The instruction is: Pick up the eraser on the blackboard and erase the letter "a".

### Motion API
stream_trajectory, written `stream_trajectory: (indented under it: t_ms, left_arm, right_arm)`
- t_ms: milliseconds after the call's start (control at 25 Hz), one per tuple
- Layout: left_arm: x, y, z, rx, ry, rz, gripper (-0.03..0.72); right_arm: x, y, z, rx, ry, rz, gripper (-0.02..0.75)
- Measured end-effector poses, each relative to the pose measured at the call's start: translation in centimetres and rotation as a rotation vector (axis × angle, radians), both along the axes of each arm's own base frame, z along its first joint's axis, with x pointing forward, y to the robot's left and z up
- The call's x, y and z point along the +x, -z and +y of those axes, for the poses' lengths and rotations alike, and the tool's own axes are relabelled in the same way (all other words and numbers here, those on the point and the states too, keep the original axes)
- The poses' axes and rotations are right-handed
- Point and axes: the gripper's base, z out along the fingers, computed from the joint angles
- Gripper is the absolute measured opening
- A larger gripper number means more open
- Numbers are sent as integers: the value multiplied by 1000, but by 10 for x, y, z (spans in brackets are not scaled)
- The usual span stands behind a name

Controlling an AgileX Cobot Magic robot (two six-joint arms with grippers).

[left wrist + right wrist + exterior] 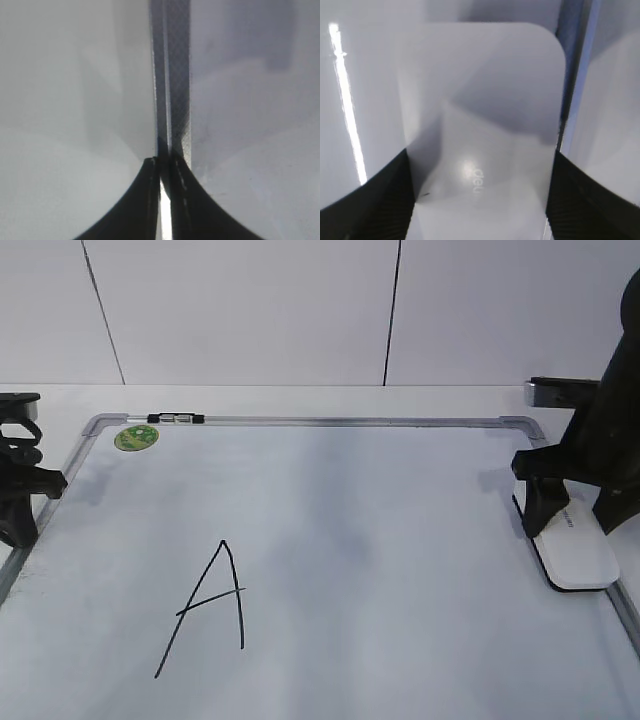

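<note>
The eraser [577,553] is a white rounded block lying on the blackboard [400,530] at its right edge. In the right wrist view the eraser [485,100] fills the frame, with faint grey lettering. My right gripper [566,517] stands over its far end, and its two fingers [480,170] press against the eraser's long sides. My left gripper [18,520] is shut and empty over the board's left frame rail [172,75], fingertips together [163,161]. The small letter "a" shows in no view. Only a tall capital "A" [207,608] is drawn at the lower left.
A round green sticker [136,437] sits at the board's top left corner. A small black-and-white piece [175,419] lies on the top frame rail. White tabletop surrounds the board, with a white wall behind. The right arm's dark body [615,420] rises at the right edge.
</note>
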Motion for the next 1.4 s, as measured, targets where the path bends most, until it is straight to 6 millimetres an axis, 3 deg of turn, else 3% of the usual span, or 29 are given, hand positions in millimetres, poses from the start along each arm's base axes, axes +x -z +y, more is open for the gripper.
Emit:
stream_trajectory:
  t_ms: [960, 1400]
  left_arm:
    - [0, 0, 0, 0, 0, 2, 17]
    - [0, 0, 0, 0, 0, 2, 17]
  right_arm:
    - [1, 11, -3, -33, -14, 20, 541]
    - [0, 11, -3, -39, 21, 36, 624]
